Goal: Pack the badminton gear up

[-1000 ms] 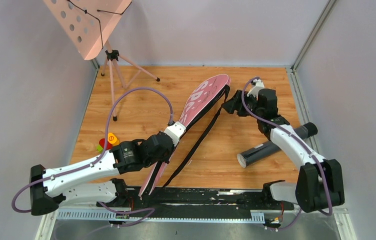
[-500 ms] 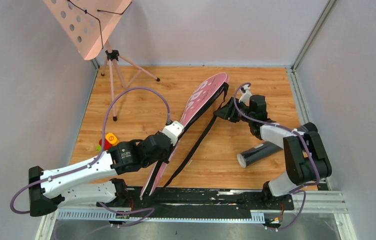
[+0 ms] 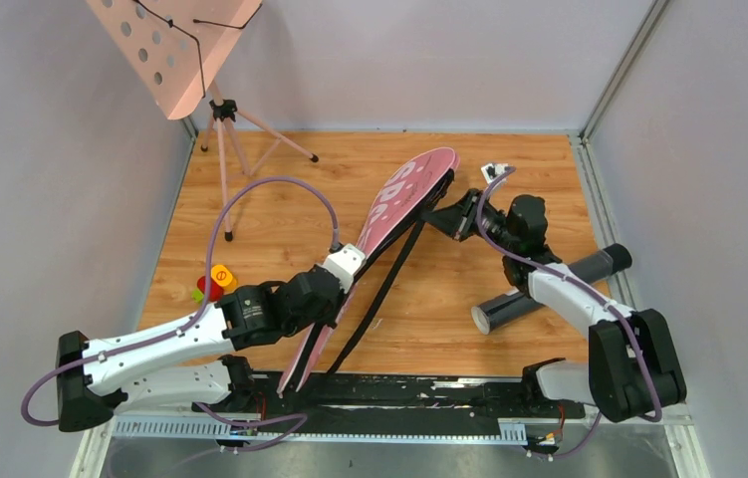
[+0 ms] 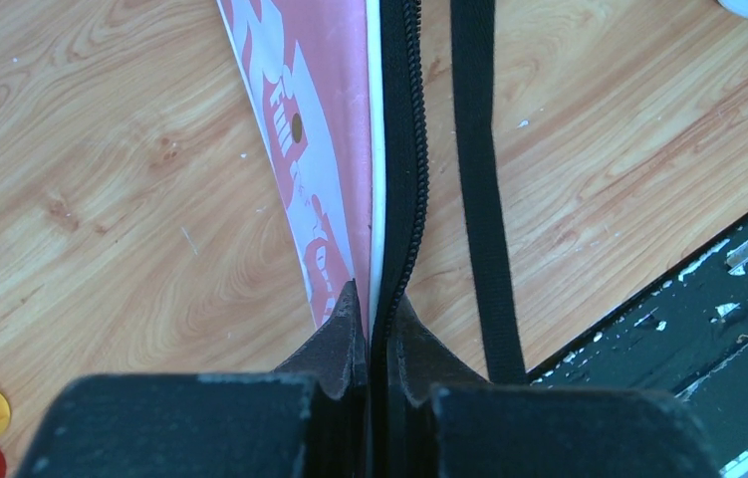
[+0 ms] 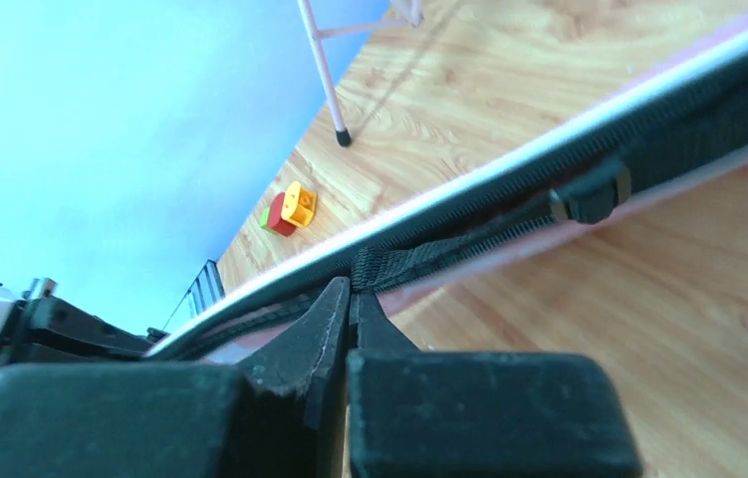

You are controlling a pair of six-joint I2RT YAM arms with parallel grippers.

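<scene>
The long pink racket bag (image 3: pixel 404 189) is held up slantwise over the wooden floor, its black strap (image 3: pixel 379 289) trailing beside it. My left gripper (image 3: pixel 328 304) is shut on the bag's narrow near end; in the left wrist view its jaws (image 4: pixel 374 304) pinch the black zipper edge (image 4: pixel 404 149) beside the pink cloth (image 4: pixel 300 149). My right gripper (image 3: pixel 437 212) is at the bag's wide far end, jaws (image 5: pixel 352 289) shut with the tips on the strap's black webbing (image 5: pixel 394 264). The black tube (image 3: pixel 549 289) lies on the floor under the right arm.
A pink perforated music stand (image 3: pixel 175 40) on tripod legs stands at the back left; one leg (image 5: pixel 322 70) shows in the right wrist view. A red and yellow toy (image 3: pixel 212 282) lies just behind the left arm. The black base rail (image 3: pixel 429 390) runs along the near edge.
My right gripper has moved left to the bag's wide end and closed there. The left gripper has kept its hold on the bag's near end.
</scene>
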